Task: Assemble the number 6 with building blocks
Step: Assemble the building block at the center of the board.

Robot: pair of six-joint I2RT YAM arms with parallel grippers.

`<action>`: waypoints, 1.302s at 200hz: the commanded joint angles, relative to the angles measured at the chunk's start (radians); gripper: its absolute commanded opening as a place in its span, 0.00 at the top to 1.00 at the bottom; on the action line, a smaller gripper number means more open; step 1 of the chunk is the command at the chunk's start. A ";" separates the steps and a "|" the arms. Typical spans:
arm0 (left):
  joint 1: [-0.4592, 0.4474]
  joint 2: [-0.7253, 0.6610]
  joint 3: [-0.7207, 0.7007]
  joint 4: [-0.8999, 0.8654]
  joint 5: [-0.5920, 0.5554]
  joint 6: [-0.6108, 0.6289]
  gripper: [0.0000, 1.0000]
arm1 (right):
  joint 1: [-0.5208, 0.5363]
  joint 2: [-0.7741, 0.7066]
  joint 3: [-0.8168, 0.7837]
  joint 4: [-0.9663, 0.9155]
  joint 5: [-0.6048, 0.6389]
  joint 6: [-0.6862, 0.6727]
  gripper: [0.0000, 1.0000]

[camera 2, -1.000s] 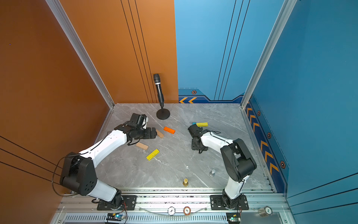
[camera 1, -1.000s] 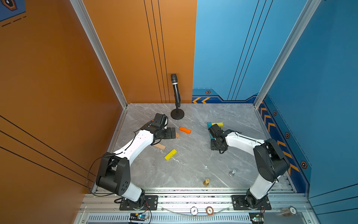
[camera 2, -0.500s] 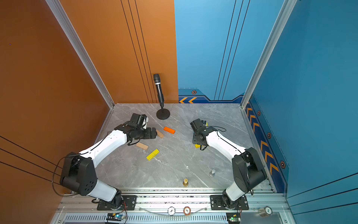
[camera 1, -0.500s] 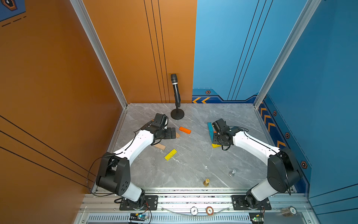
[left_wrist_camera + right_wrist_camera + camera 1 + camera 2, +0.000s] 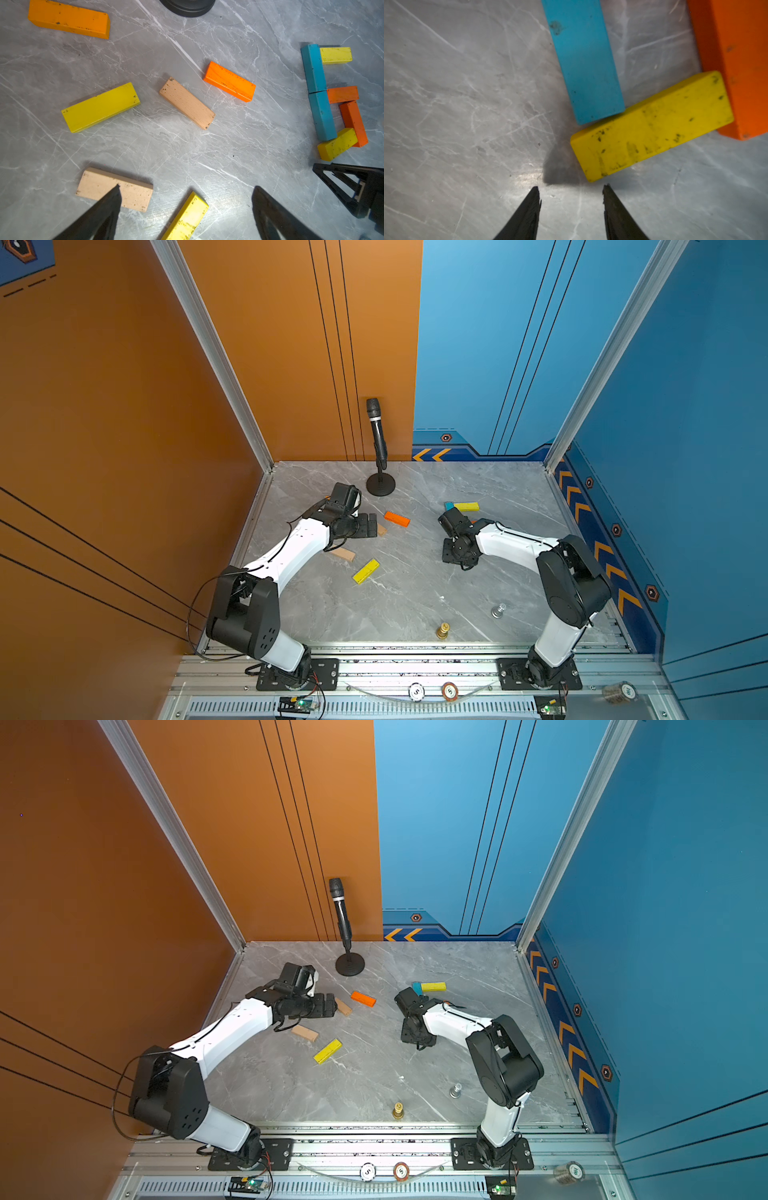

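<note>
The left gripper [image 5: 187,187] hangs jaws wide and empty over loose spares, a plain tan wooden bar [image 5: 187,102] and an orange painted bar [image 5: 228,82], in front of the black microphone stand [image 5: 380,485], holding still while the right arm works. Right of the stand, the painted wooden building blocks [image 5: 322,116] already outline a six, though its bottom yellow bar [image 5: 652,126] sits crooked. The right gripper [image 5: 571,187], fingers apart and holding nothing, hovers just beside that bar's end, seemingly to straighten it. Only the left wrist view shows the whole figure. In both top views the right arm [image 5: 511,541] hides most of it.
</note>
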 commanded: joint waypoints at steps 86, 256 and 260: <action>-0.006 0.005 0.036 -0.002 -0.009 0.019 0.02 | -0.016 0.055 0.033 0.024 -0.013 0.024 0.50; -0.005 0.006 0.036 -0.001 -0.010 0.023 0.02 | -0.035 -0.017 0.088 -0.016 -0.005 -0.018 0.50; -0.006 0.007 0.037 -0.002 -0.009 0.022 0.02 | -0.039 -0.033 0.092 -0.020 -0.002 -0.021 0.50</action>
